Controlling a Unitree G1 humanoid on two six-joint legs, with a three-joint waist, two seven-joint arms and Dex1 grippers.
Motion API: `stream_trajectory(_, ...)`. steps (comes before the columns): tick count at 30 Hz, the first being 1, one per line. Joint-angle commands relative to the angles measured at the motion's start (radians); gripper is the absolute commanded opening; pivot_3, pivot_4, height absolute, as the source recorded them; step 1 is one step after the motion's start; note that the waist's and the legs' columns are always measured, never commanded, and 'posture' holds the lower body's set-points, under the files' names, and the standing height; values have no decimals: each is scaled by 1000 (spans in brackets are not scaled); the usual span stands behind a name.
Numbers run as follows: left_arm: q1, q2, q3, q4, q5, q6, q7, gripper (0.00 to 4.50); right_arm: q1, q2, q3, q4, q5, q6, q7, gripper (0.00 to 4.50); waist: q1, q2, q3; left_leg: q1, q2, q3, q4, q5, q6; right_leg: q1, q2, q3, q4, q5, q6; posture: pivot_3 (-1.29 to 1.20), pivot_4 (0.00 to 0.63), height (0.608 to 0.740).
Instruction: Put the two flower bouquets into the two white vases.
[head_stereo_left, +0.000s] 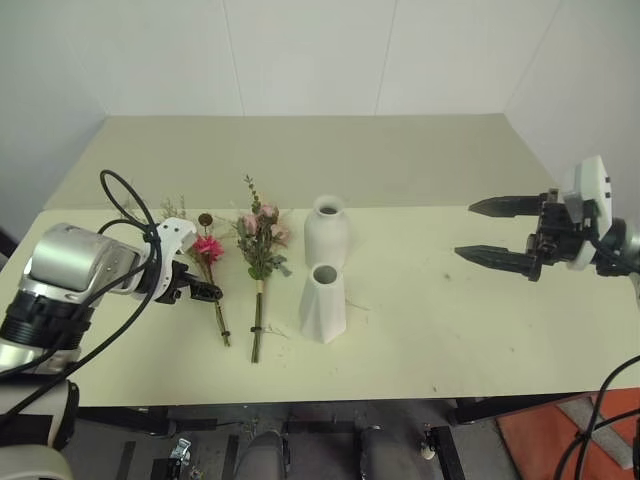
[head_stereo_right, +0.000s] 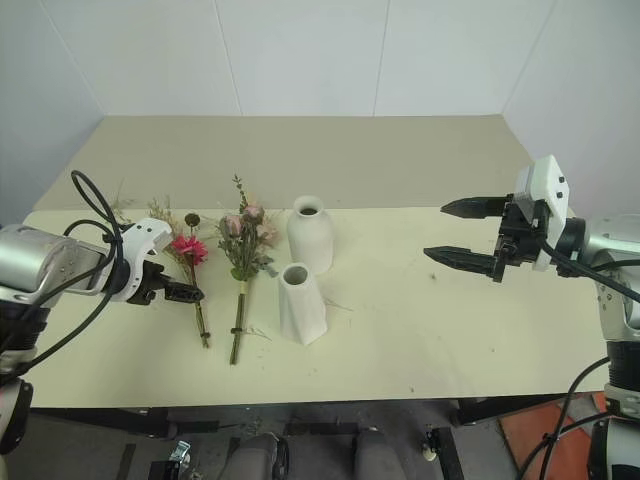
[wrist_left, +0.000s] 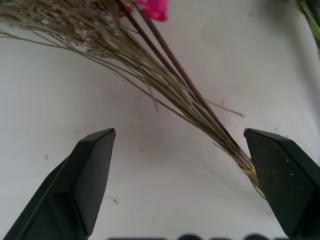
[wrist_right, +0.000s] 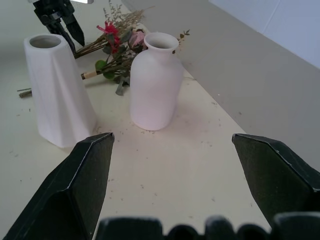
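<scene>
Daisy bouquet (head_stereo_left: 207, 262): lay left of the faceted vase (head_stereo_left: 323, 303), beyond the rose bouquet (head_stereo_left: 260, 262). Left gripper (wrist_left: 180, 175): spread astride its stems; best centred, pinching near the binding. Right gripper (head_stereo_left: 503, 232): spread, empty.

Silver-and-white arms — looped black cables, 2 black-fingered hands (head_stereo_left: 200, 285) (head_stereo_left: 490, 232)

Left arm enters from the left edge, wrist bent so that the left hand (head_stereo_left: 205, 288) points steeply downward and inward; its two black fingers (wrist_left: 90, 175) are spread wide with nothing gripped between them. Right arm reaches in from the right edge, with the right hand (head_stereo_left: 490, 232) raised and nearly level, pointing inward to the left; its two fingers (wrist_right: 85, 185) are likewise parted and empty.
</scene>
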Motion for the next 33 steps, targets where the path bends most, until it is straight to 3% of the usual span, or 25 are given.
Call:
stream_trajectory(1, -38, -45, -2, 44, 34, -8, 12, 4500, -5, -4, -24, -28, 16, -22, 10, 4480, 0, 0, 0, 0, 0, 0, 0, 0, 0, 0, 0, 0, 0, 0, 0, 0, 150, 740)
stream_trajectory(7, -77, -138, -7, 93, 66, -9, 31, 4500, 4, -1, -34, -33, 22, -24, 15, 4480, 3, 0, 0, 1, -1, 0, 1, 0, 0, 1, 0, 0, 0, 0, 0, 0, 150, 740)
stream_trajectory(13, -82, -161, -25, 113, 95, -11, 22, 4500, 29, -2, -49, -38, 28, -28, 13, 4480, 2, 0, 0, 1, -1, 0, 1, 0, 0, 1, -1, 0, 1, 0, 0, 0, 150, 740)
stream_trajectory(27, -84, -143, 21, 130, 129, -12, 18, 161, 50, 11, -61, -34, 34, -27, -1, 4500, 2, 0, 0, 2, -1, 0, 1, 0, 0, 2, -1, 0, 1, 0, 0, 0, 150, 740)
stream_trajectory(33, -28, -118, 163, 88, 178, -44, 128, 12, 64, 9, -67, -38, 35, -26, -8, 4500, -6, 0, 0, 1, -1, 0, 1, 0, 0, 1, -1, 0, 1, 0, 0, 0, 150, 740)
